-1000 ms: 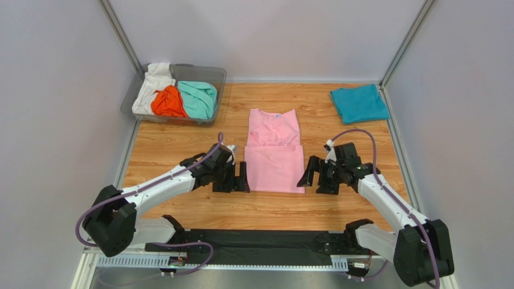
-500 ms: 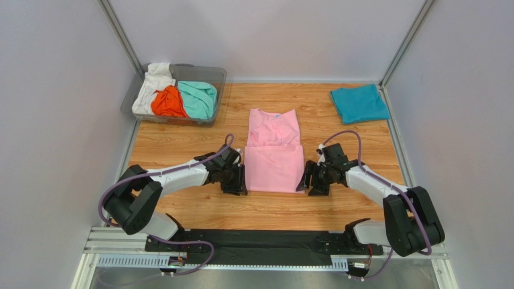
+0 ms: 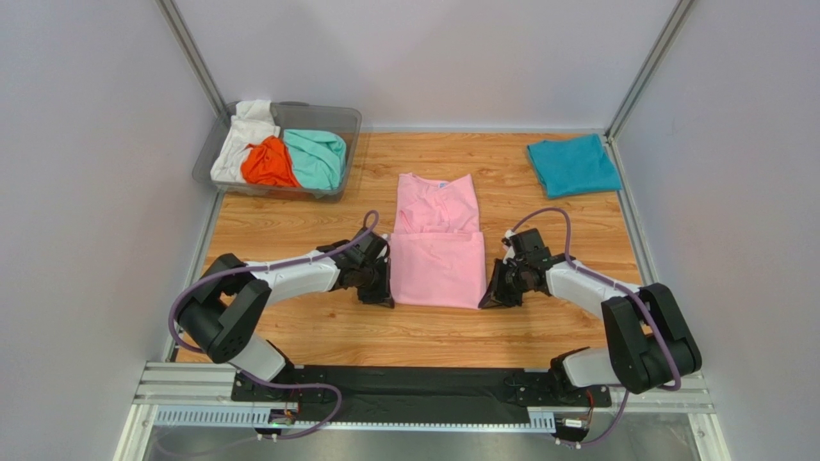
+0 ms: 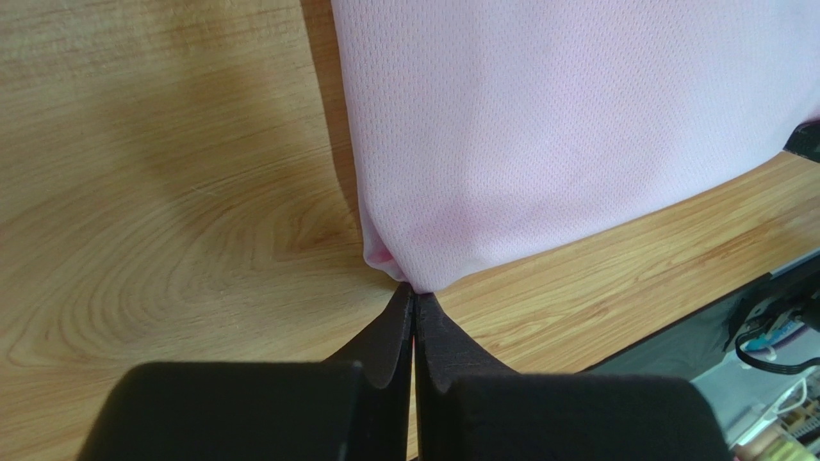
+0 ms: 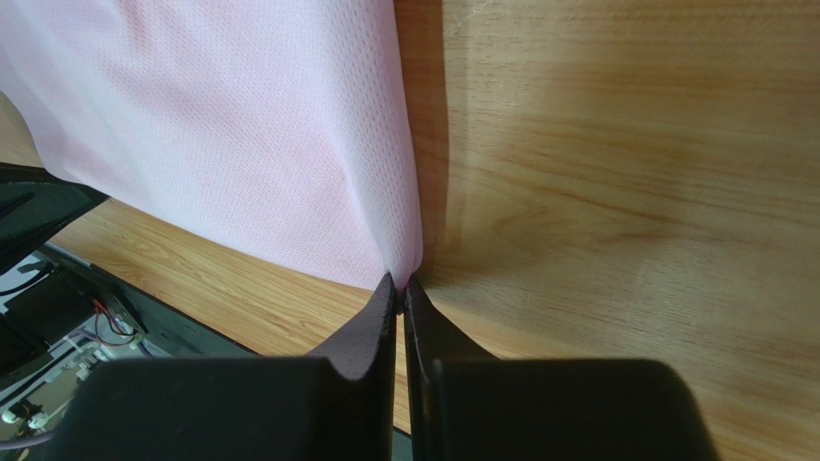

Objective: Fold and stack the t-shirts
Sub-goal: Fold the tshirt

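One folded pink t-shirt lies mid-bench in the top view, with the left pincer and right pincer at its near corners. The left wrist view shows the jaws clamped on the near-left corner. In the right wrist view they are pinched together on the near-right corner.

Wooden table, plain grey walls, metal corner posts.

Central t-shirt lay mid-worktop, neck end away from the arm bases. Left claw sat at its near left corner and right claw at its near right corner, both touching the cloth. Corner t-shirt lay at the far right of the worktop, well apart. Bin stood at the far left corner, with heaped t-shirts lying inside it, side by side.
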### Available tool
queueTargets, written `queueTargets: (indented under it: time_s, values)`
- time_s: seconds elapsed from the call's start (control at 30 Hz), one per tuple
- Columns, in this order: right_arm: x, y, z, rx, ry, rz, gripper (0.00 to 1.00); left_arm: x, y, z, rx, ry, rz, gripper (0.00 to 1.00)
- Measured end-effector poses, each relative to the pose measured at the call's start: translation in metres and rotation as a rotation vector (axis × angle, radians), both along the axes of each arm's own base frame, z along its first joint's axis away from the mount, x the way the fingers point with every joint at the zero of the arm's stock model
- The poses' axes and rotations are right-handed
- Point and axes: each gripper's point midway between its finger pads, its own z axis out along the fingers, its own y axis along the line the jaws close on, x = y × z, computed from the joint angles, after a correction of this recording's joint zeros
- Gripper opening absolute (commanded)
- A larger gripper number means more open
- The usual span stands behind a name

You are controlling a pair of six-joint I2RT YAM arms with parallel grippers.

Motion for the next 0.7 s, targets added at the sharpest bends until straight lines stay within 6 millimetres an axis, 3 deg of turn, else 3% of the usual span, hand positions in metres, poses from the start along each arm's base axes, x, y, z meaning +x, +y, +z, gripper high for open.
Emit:
queueTargets:
  time_s: [0.27,0.47,0.63,0.67,0.7]
  values:
    - [-0.002,-0.001,0.006,0.004,-0.017,0.013,0.00,0.002,0.001,0.005,-0.010,-0.033,0.000,0.00]
    - [-0.008,0.004,0.026,0.052,-0.065,0.057,0.00,-0.006,-0.001,0.022,-0.074,-0.073,-0.021,0.00]
    - [-0.015,0.005,0.031,0.070,-0.052,0.075,0.00,-0.010,-0.004,0.032,-0.105,-0.100,-0.038,0.00]
    - [-0.016,0.005,0.031,0.071,-0.050,0.076,0.00,-0.011,-0.003,0.034,-0.105,-0.105,-0.037,0.16]
    - [-0.017,0.005,0.032,0.074,-0.050,0.078,0.00,-0.011,-0.002,0.035,-0.100,-0.112,-0.036,0.24]
